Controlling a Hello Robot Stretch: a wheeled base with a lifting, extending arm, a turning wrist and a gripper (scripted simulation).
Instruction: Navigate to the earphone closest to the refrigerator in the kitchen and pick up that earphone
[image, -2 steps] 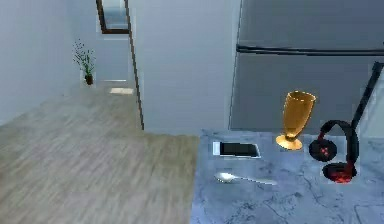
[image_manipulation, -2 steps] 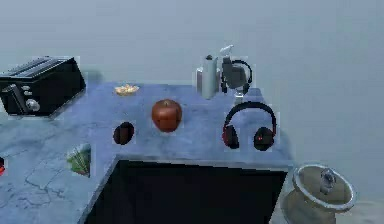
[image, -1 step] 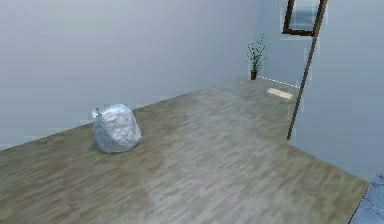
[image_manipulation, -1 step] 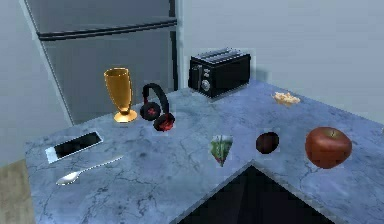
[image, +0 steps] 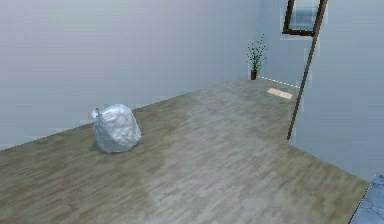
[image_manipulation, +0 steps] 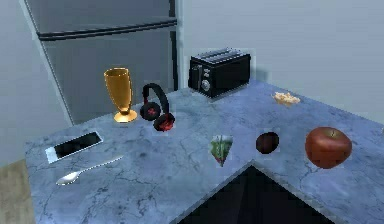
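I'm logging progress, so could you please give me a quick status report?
Headphones on the counter, by the fridge. Gold cup close beside them, toaster farther back. Phone, spoon near the front edge.

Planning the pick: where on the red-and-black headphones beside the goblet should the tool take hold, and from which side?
Probably the headband's arch, from above: the headphones stand with the band curving up clear of the countertop, ear cups down. The goblet stands close at the arm side view's left, so keep off that side.
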